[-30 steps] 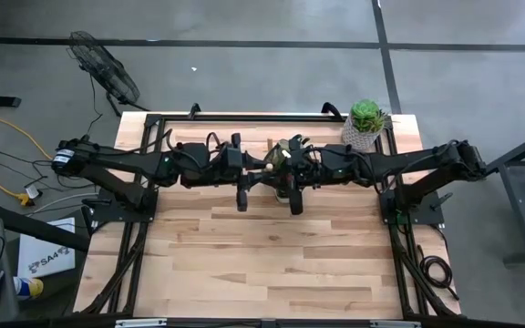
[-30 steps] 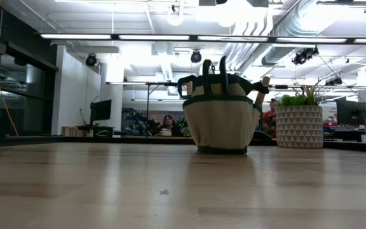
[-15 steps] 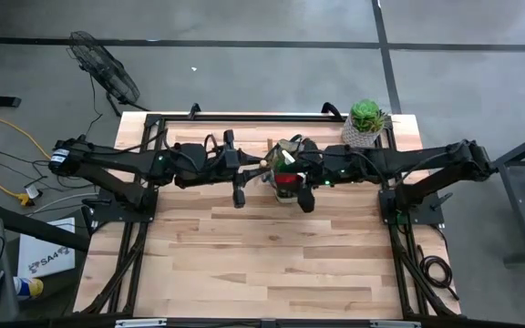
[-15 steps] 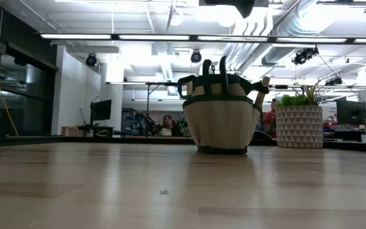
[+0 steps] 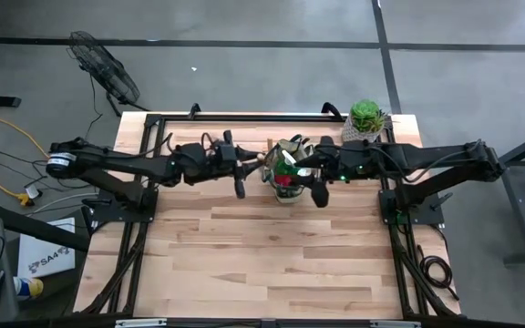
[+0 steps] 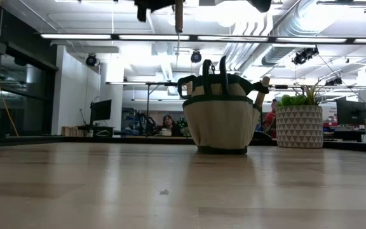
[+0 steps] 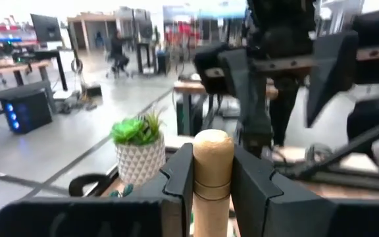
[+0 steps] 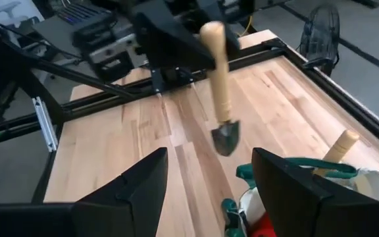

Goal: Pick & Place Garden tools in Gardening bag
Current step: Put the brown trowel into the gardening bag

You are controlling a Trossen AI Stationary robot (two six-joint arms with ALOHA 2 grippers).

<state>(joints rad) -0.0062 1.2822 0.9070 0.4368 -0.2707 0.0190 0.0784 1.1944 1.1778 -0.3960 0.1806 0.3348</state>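
Both arms stretched inward, nearly meeting mid-table. Left gripper (image 7: 212, 191) at 9 o'clock, clamped on wooden trowel handle (image 7: 213, 172); right gripper (image 8: 209, 178) at 3 o'clock, fingers spread, empty.

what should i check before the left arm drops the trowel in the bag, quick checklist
1. Left end effector clamped on the wooden-handled trowel: ok.
2. Trowel hanging blade down: ok.
3. Trowel above the round tan fabric gardening bag: not ok, it hangs beside the bag.
4. Right end effector open and empty: ok.
5. Right arm away from the bag mouth: not ok, it hovers over it.
6. Room left inside the bag: cannot tell.
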